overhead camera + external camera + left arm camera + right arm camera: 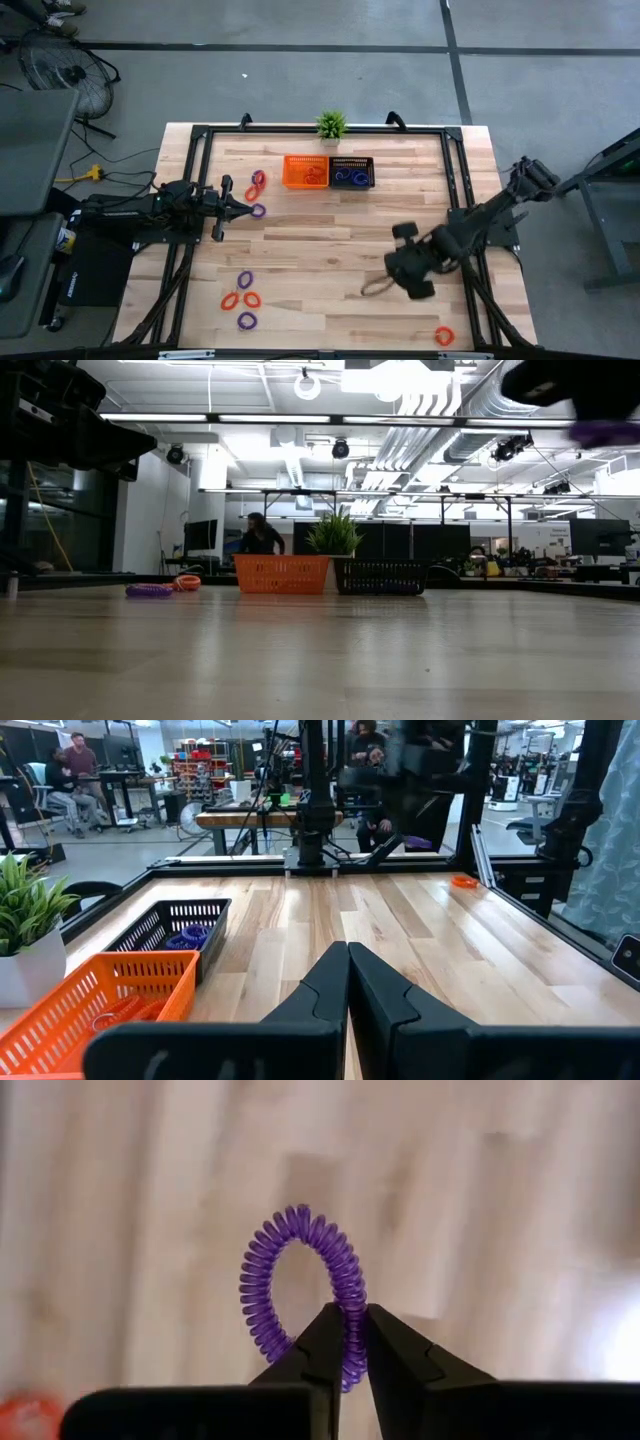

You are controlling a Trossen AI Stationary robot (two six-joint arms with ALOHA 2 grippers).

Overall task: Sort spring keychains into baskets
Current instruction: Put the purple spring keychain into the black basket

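Pinched between the right gripper's two dark fingertips, a purple spring keychain is held roughly flat as a coiled loop, gripped at one side of the ring and lifted clear of the wood beneath it. From above, that right gripper hangs over the tabletop's right half, nearer the front edge than the back, with the arm reaching in from the right edge. An orange-red keychain lies flat by the front right corner. The left gripper is held up near the left edge, about halfway along it, its fingers pressed together with nothing between them. Just past its tip lies a purple loop, and beside that two orange-red loops and another purple one lie toward the back. A further cluster of purple and orange-red loops is scattered near the front left corner. At the middle of the back edge the orange basket and the black basket stand side by side, touching; the orange one holds orange-red loops, the black one purple loops. A small green potted plant stands just behind them at the back edge.
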